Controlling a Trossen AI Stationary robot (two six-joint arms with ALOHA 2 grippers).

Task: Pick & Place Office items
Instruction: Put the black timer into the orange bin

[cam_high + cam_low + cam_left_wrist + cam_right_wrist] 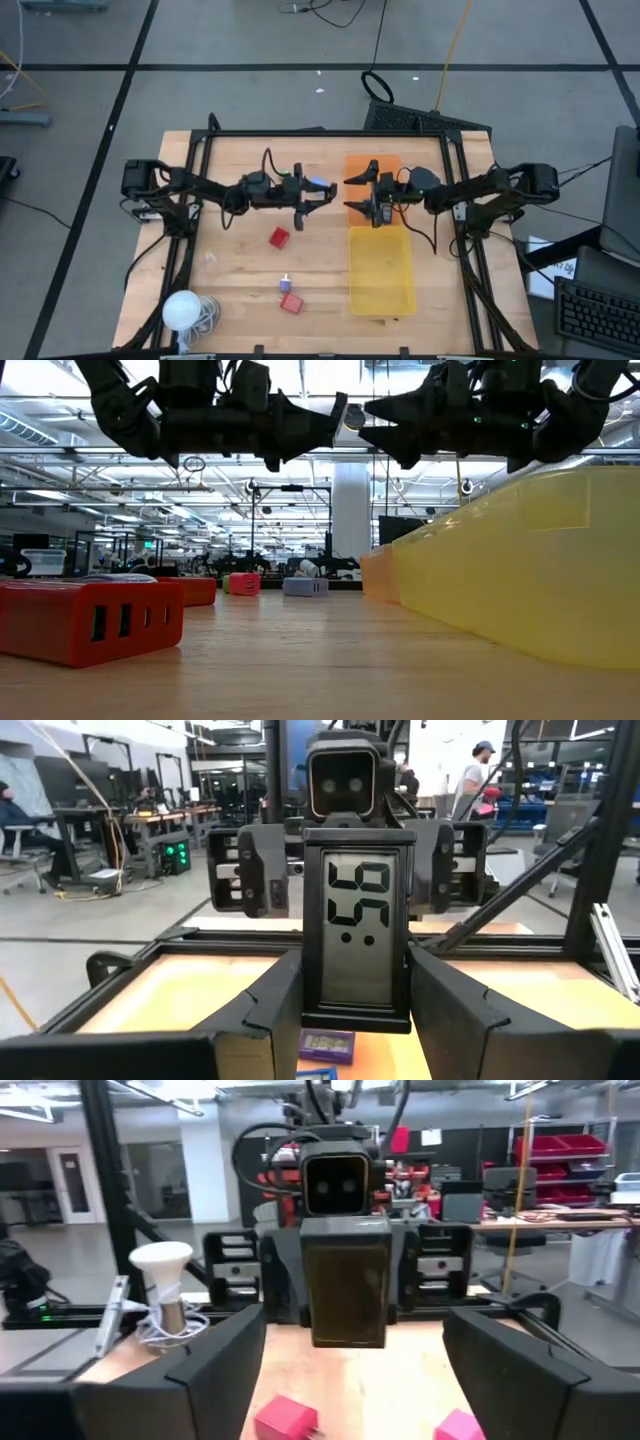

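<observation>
Pale wooden tabletop (240, 270) inside a black frame, grey floor around it, a large open workshop beyond. Both arms meet above the table's middle, grippers facing each other. Left gripper (312, 196) is pinched onto a small flat clock-like item (357, 937): black casing, grey display with dark digits, held upright between the dark fingers (462, 1015); from above it reads as a small dark piece at the fingertips. Right gripper (360, 193) hangs just opposite, over the orange tray (390, 162), its fingers (520, 1370) spread wide and holding nothing; the item's dark back (347, 1295) faces it across the gap. Yellow tray (381, 270) lies directly in front of the orange one, touching or nearly so. On the bare wood: red block (279, 237) left of the yellow tray; nearer the front edge a tiny light-blue piece (286, 285) and just beside it a second red block (291, 303). From table height that nearest red block (90, 622) shows a row of slot openings in its side. White ball with coiled cord (185, 311) sits at the front left corner.
</observation>
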